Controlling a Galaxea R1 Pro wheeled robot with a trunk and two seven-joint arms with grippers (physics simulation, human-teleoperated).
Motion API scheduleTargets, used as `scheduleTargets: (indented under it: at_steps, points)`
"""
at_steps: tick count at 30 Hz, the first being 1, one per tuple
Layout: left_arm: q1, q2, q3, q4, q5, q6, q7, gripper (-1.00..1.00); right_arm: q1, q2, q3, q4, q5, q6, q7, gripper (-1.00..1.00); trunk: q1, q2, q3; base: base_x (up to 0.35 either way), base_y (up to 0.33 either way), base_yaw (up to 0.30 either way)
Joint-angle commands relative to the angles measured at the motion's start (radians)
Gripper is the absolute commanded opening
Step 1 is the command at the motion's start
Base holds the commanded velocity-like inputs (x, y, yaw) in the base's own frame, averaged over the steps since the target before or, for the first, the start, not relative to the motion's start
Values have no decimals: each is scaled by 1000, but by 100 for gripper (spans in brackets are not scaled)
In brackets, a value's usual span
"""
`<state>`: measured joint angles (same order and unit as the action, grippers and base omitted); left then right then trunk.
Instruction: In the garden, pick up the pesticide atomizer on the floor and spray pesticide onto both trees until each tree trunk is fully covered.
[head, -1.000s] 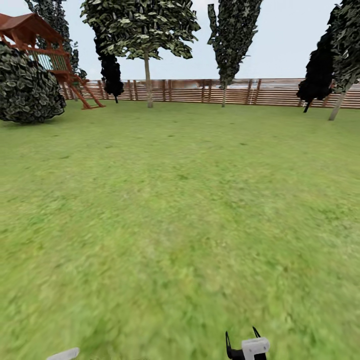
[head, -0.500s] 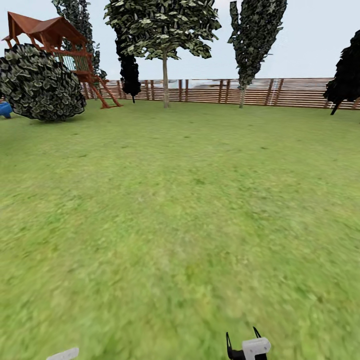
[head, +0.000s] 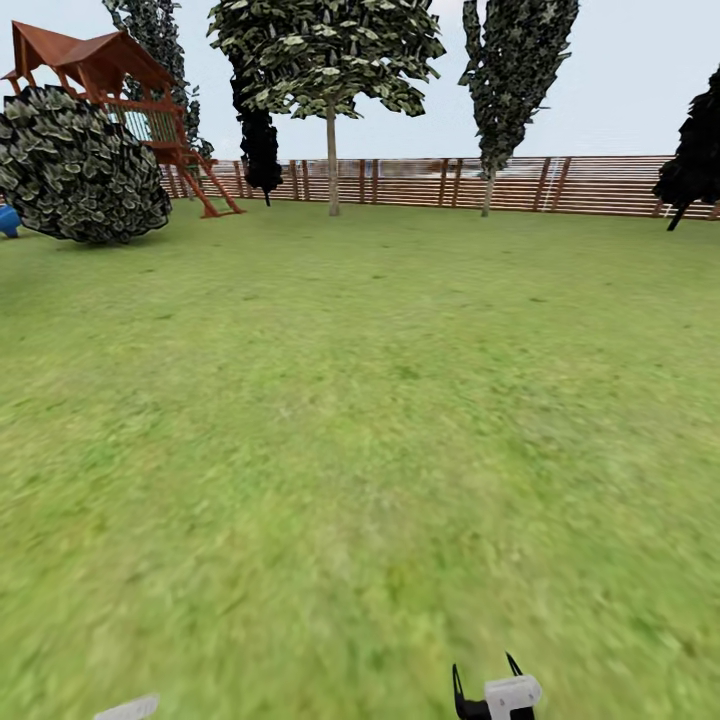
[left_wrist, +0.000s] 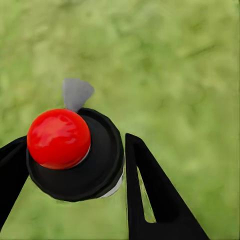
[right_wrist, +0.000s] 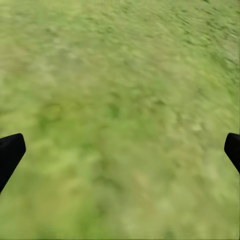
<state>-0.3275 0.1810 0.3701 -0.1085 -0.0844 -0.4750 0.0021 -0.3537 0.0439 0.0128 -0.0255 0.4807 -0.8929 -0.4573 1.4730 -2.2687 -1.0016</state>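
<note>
Head view has swung: a second ago the playhouse (head: 95, 75) sat cut off at the edge of the picture, and now it stands further in, with the round bush (head: 80, 165) and a sliver of the blue slide (head: 8, 220) beside it. That is my camera turning with the base, not the garden moving; over the last half second the shift is slight, so I judge the turn is nearly done.

My left pincer (left_wrist: 75, 165) is clamped on the pesticide atomizer (left_wrist: 75, 152): its black body sits between my two black fingers (left_wrist: 150, 195), touching both, red tip (left_wrist: 58, 138) toward the wrist camera, lawn (left_wrist: 190, 60) beneath it. So the pick-up is finished and the bottle rides with me.

My right pincer (right_wrist: 120, 150) hangs spread wide, a fingertip at each edge of its wrist view, with nothing but grass between them; in the head view it shows low over the lawn (head: 492, 690).

Far ahead of both pincers, near the slatted fence (head: 580, 185), stands one tree (head: 330, 60) with a bare straight trunk (head: 333, 165), and a second (head: 515, 60) further to my right. Both are well apart from me, and I see no white specks on either trunk, though they are too small here to be sure. Spraying has yet to start; I judge a long drive across the grass comes first.
</note>
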Motion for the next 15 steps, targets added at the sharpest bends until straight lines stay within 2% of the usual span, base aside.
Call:
scheduleTargets:
  at_steps: [1,5,10,15]
  points:
    - [-1,0,7,1,-9,-4,1,-100,-1,0,1,1,9,0,-10,100,0,0,-1,335,8,0]
    - [-1,0,7,1,-9,-4,1,-100,-1,1,1,1,9,0,-11,100,0,0,-1,337,2,33]
    - [-1,0,7,1,-9,-4,1,-100,-1,1,1,1,7,0,-11,100,0,0,-1,338,0,174]
    - [-1,0,7,1,-8,-4,1,-100,-1,1,1,1,7,0,-11,100,0,0,-1,339,0,21]
